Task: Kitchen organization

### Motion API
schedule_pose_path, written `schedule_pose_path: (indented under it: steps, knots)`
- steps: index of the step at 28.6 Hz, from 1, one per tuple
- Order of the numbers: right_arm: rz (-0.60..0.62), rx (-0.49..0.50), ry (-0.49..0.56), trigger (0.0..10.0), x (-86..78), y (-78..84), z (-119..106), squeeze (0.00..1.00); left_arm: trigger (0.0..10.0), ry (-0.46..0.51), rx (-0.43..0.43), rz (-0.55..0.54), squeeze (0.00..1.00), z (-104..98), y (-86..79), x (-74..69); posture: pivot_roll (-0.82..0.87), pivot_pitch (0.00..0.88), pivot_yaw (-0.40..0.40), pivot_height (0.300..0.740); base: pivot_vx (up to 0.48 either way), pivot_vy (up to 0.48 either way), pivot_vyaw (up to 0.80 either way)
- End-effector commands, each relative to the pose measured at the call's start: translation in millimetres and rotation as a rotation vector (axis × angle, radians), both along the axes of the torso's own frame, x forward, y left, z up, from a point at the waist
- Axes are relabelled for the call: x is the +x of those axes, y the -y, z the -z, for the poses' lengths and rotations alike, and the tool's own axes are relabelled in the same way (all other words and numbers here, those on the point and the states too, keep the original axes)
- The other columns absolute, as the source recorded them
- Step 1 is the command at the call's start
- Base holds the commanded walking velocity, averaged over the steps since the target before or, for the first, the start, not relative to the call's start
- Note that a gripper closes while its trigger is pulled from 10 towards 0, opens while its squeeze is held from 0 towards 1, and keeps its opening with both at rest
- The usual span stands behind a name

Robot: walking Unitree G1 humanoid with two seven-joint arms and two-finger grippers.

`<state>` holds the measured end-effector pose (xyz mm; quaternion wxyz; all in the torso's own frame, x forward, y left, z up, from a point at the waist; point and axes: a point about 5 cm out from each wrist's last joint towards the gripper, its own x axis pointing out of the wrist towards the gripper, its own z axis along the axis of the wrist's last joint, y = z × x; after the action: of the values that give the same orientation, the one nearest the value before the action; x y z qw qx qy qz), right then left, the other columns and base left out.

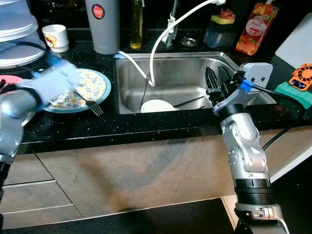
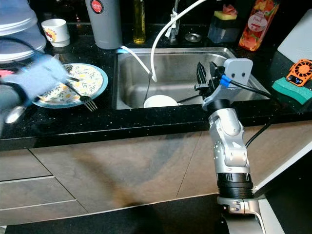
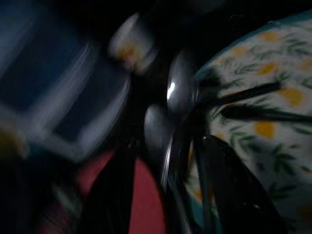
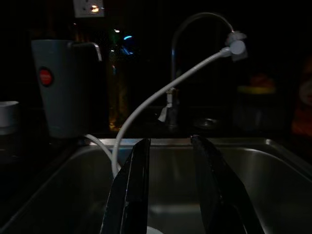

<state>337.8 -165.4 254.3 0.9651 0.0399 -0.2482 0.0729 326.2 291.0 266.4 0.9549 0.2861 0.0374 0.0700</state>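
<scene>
We stand before a black speckled countertop [image 1: 146,124] with a stainless steel sink [image 1: 180,73] sunk into it. A white hose [image 1: 168,29] arcs from the faucet [image 4: 195,29] down into the basin, where a white bowl [image 1: 157,106] lies near the front wall with a dark utensil just beside it.

Our right arm rises in front of the cabinet, and the right gripper [image 1: 218,78] hangs over the right part of the basin; its two black fingers [image 4: 134,190] are spread apart with nothing between them, pointing toward the faucet.

Our left arm is blurred with motion at the left edge, its light blue wrist housing over the floral plate [image 1: 92,87]. The left gripper [image 3: 161,195] has its fingers spread apart; close before it we make out two spoons [image 3: 178,87] by the plate's rim.

A fork [image 1: 90,104] lies with its handle on the plate and its tines over the front rim. Behind the plate stand a grey tumbler [image 1: 103,24] and a small white cup [image 1: 55,37]. Right of the sink we see a red drink bottle [image 1: 256,27], a green sponge [image 1: 297,93] and a small orange fan [image 1: 302,75].
</scene>
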Motion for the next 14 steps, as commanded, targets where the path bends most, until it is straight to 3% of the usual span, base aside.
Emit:
schedule_pose_path:
  steps: [1, 4, 5, 8, 14]
  knots:
    - [-0.005, 0.01, 0.007, 10.0, 0.3, -0.4, -1, 0.0, 10.0, -0.035, -0.133, -0.067, 0.0, 16, -6.0, -2.1, 0.15, 0.06, -0.029, 0.74, 0.0, 0.0, 0.0]
    - [-0.009, 0.007, 0.005, 10.0, 0.4, -0.7, -1, 0.0, 10.0, -0.036, -0.28, -0.155, 0.0, 23, -16.0, -5.4, 0.15, 0.06, -0.029, 0.74, 0.0, 0.0, 0.0]
    - [-0.009, 0.007, 0.005, 10.0, 0.4, -0.7, -1, 0.0, 10.0, -0.036, -0.28, -0.155, 0.0, 23, -16.0, -5.4, 0.15, 0.06, -0.029, 0.74, 0.0, 0.0, 0.0]
    - [-0.007, 0.007, 0.003, 10.0, 0.7, 0.2, -1, 0.0, 10.0, -0.076, -0.433, -0.114, 0.0, 27, -18.7, -5.5, 0.16, 0.064, -0.036, 0.74, 0.0, 0.0, 0.0]
    - [-0.005, 0.009, 0.009, 10.0, 0.2, 0.1, -2, 0.0, 10.0, -0.129, -0.495, -0.039, 0.0, 25, -9.6, -8.5, 0.16, 0.064, -0.036, 0.74, 0.0, 0.0, 0.0]
